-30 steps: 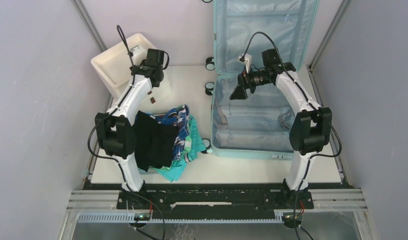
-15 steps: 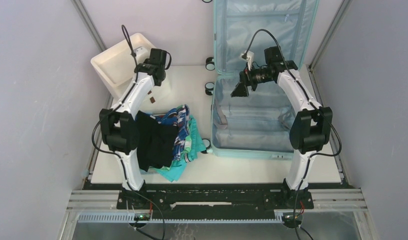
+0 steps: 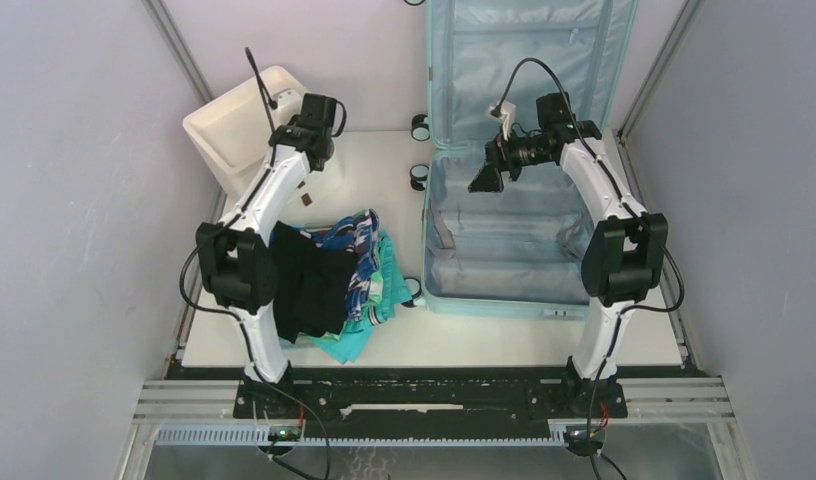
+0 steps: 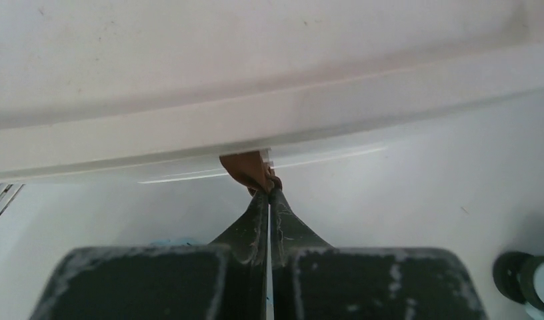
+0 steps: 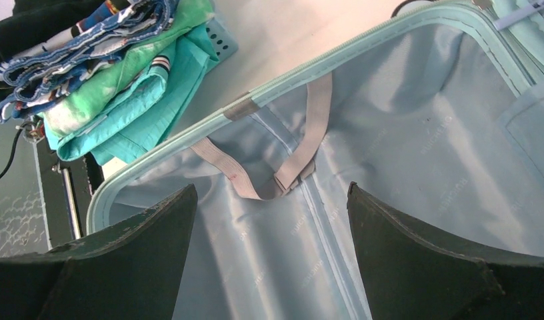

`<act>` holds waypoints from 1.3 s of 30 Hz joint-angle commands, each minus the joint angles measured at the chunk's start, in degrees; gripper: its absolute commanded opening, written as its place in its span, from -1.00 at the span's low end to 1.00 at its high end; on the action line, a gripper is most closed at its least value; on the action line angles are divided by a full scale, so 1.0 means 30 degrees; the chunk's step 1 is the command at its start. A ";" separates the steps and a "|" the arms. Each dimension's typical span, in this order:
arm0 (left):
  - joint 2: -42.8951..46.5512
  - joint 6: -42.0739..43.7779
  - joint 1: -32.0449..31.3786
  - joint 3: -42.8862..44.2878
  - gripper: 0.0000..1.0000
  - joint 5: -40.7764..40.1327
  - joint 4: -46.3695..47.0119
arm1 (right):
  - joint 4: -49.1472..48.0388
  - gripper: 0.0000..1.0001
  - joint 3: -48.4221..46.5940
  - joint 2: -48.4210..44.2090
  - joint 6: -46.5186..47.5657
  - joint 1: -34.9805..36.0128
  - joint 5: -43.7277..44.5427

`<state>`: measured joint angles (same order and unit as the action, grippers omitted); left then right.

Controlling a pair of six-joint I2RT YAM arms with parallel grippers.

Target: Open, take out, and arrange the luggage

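Two arms out: luggage open, drawer handle pinched.
We see the luggage [image 3: 504, 250] lying open on the right side of the desk [image 3: 379, 175], lid upright at the back; our right jaws hang wide apart above its lining, left jaws clamped on the brown handle [image 4: 246, 170] of the white drawer unit [image 3: 234, 125].

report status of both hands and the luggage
Left hand shut on brown handle of white drawer unit. Right hand open over luggage, lid up. Clothes stacked beside it.

The luggage [image 3: 504, 250] had sheeny fabric lining; the drawer [image 3: 229, 130] was smooth white plastic, its brown handle [image 4: 246, 170] leathery, matt.
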<state>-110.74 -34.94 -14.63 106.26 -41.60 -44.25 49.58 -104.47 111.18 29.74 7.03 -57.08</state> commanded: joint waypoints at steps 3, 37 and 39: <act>0.2069 0.0149 -0.1918 -0.0742 -1.00 0.3142 0.1533 | 0.0626 0.81 -0.0562 0.0086 0.1540 -0.0428 0.0683; 0.0466 0.0601 0.0001 0.0140 0.22 -0.0589 0.0189 | 0.2424 0.85 -0.1269 0.0998 0.4314 -0.0086 0.1383; 0.0145 0.0623 0.0093 0.0585 0.20 -0.0675 0.0240 | 0.2391 0.85 -0.1230 0.0984 0.4228 -0.0059 0.1341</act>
<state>-109.23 -33.04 -14.76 102.96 -40.07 -43.72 58.48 -105.60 114.74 43.35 6.85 -51.79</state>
